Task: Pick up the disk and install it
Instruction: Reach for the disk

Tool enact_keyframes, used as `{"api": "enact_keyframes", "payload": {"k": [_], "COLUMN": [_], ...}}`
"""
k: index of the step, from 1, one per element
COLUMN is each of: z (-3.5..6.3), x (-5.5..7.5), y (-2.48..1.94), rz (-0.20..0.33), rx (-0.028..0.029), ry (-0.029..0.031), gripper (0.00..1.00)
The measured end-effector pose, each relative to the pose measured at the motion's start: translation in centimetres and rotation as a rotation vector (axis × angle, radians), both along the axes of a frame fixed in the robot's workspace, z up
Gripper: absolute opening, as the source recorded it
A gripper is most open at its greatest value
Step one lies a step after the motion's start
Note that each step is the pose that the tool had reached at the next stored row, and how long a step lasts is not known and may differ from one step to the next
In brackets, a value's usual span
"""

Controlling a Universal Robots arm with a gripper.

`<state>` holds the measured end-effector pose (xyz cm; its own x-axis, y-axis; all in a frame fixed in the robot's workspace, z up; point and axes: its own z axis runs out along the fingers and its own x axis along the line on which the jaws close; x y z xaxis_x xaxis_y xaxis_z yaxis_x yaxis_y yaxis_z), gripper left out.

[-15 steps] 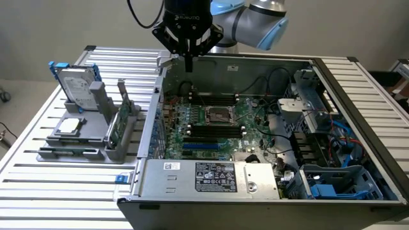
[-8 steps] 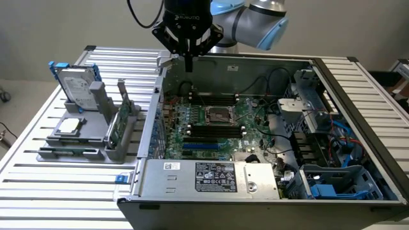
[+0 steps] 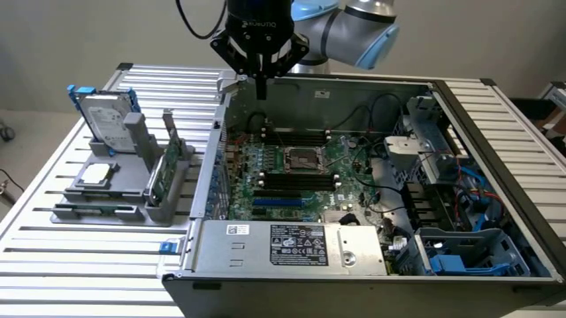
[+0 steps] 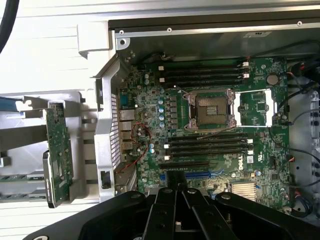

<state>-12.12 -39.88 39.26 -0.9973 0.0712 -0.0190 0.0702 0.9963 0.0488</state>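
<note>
Exterior view: pincer (image 3: pixel 262 91) pressed together, empty, over PC case (image 3: pixel 354 298); disk (image 3: pixel 99 119) in rack (image 3: pixel 106 215).

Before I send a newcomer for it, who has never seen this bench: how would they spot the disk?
On the exterior view's left of the open computer case sits a grey stand. The disk stands on edge at the end farthest from the camera. Unlike the flat square chip and the thin green card nearby, it has a bright blue frame and a white label.

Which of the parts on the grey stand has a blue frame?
The disk, propped upright; the square chip lies flat and the green card stands on edge, neither framed in blue.
</note>
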Motion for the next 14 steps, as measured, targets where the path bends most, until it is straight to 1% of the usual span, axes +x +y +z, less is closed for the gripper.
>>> {"api": "enact_keyframes", "payload": {"k": [14], "z": [0.00], "x": [0.00], "y": [0.00], "rz": [0.000], "rx": [-0.0001], "ry": [0.0000], "gripper": [0.11]}}
